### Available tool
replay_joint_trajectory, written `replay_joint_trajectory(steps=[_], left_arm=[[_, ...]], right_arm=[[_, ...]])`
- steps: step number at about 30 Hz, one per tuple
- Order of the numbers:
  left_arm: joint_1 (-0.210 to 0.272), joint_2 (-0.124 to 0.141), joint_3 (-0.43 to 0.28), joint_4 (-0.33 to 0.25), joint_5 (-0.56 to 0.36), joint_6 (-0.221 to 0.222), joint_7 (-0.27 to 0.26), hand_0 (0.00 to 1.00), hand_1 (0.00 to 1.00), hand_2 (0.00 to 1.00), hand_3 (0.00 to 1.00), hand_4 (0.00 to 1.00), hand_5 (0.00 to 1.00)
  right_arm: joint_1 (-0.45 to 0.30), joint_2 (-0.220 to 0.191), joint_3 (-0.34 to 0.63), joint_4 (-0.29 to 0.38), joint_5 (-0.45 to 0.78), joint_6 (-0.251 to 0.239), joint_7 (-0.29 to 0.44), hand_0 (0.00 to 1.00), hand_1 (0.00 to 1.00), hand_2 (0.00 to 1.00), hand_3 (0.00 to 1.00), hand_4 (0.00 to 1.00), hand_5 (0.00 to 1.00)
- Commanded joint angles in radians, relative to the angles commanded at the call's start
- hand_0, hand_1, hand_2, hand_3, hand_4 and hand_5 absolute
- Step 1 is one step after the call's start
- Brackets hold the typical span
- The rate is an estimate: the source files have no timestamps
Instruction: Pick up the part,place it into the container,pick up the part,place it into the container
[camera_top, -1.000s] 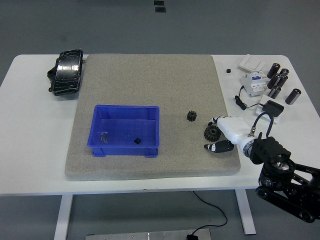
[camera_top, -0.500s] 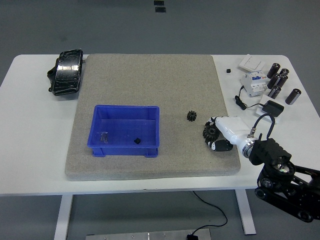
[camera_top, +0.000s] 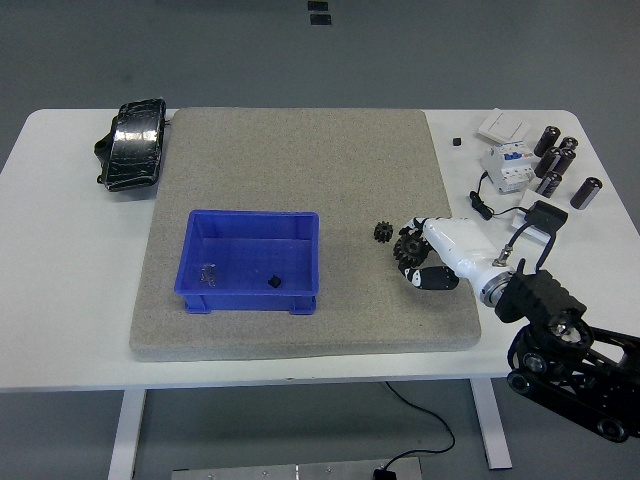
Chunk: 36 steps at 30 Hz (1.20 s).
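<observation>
A blue container (camera_top: 250, 259) sits on the grey mat (camera_top: 300, 150), with two small dark parts lying inside it. A small black gear (camera_top: 381, 232) rests on the mat to the container's right. My right hand (camera_top: 420, 262), white with black fingers, reaches in from the lower right and is curled around a larger black gear (camera_top: 407, 248), just right of the small gear. The left arm is out of view.
A black pouch (camera_top: 132, 145) lies at the mat's upper left corner. At the table's right side stand several dark cylinders (camera_top: 556, 160), a white breaker unit (camera_top: 506, 165), a white box (camera_top: 503, 125) and a black adapter with cable (camera_top: 545, 214).
My right hand closed around the larger gear and carried it up and to the left, toward the small gear. The small gear and container stayed put.
</observation>
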Motion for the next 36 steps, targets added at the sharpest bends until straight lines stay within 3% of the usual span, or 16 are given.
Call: replay_joint_trajectory(steps=[4,5,10,11,15,16,17,22,23,28,29,36], left_arm=[[0.001,0.001,-0.007,-0.001,0.009,0.0,0.005,0.68,0.668,0.599,0.569,0.565,0.386],[0.001,0.001,-0.008,0.0,0.011,-0.001,0.006,0.68,0.668,0.598,0.568,0.566,0.388],[0.001,-0.001,-0.013,0.001,0.019,-0.004,0.01,0.68,0.668,0.598,0.568,0.566,0.388],[0.0,-0.001,-0.014,0.001,0.02,-0.005,0.01,0.68,0.669,0.598,0.568,0.565,0.391],[0.0,0.001,-0.018,0.0,0.027,-0.005,0.013,0.68,0.669,0.598,0.568,0.565,0.391],[0.0,0.002,-0.018,0.0,0.028,-0.005,0.013,0.68,0.669,0.598,0.568,0.565,0.391],[0.0,0.002,-0.019,0.0,0.029,-0.005,0.014,0.68,0.668,0.598,0.569,0.564,0.396],[-0.002,0.004,-0.022,-0.001,0.036,-0.005,0.016,0.68,0.668,0.598,0.569,0.564,0.396],[-0.002,0.004,-0.022,-0.001,0.036,-0.005,0.016,0.679,0.669,0.597,0.568,0.564,0.398],[-0.002,0.003,-0.021,-0.001,0.037,-0.005,0.018,0.679,0.669,0.597,0.568,0.564,0.398],[-0.002,0.003,-0.021,0.0,0.037,-0.005,0.017,0.679,0.669,0.598,0.568,0.563,0.399],[-0.004,0.003,-0.024,0.001,0.04,-0.006,0.016,0.679,0.668,0.598,0.568,0.563,0.4]], right_arm=[[0.036,0.027,0.013,0.086,0.012,-0.034,0.003,0.319,0.522,0.473,0.681,0.507,0.002],[0.045,0.038,0.014,0.103,0.015,-0.046,0.006,0.383,0.538,0.53,0.684,0.5,0.002],[0.1,0.11,-0.003,0.133,0.038,-0.101,0.023,0.383,0.538,0.53,0.684,0.5,0.002],[0.115,0.127,-0.017,0.135,0.039,-0.101,0.019,0.412,0.562,0.597,0.685,0.448,0.092],[0.168,0.168,-0.077,0.137,0.039,-0.081,0.003,0.412,0.562,0.597,0.685,0.448,0.092],[0.18,0.175,-0.091,0.135,0.036,-0.075,-0.002,0.412,0.562,0.597,0.685,0.448,0.092],[0.193,0.183,-0.105,0.13,0.033,-0.069,-0.007,0.474,0.596,0.63,0.686,0.527,0.302],[0.233,0.219,-0.158,0.075,0.021,-0.057,-0.019,0.474,0.596,0.63,0.686,0.527,0.302],[0.236,0.224,-0.165,0.063,0.018,-0.057,-0.02,0.652,0.704,0.723,0.695,0.566,0.313],[0.245,0.242,-0.206,-0.009,0.02,-0.064,-0.014,0.652,0.704,0.723,0.695,0.566,0.313],[0.246,0.245,-0.214,-0.022,0.023,-0.064,-0.012,0.747,0.786,0.784,0.71,0.576,0.305],[0.248,0.262,-0.247,-0.067,0.056,-0.074,-0.005,0.759,0.805,0.8,0.722,0.599,0.32]])
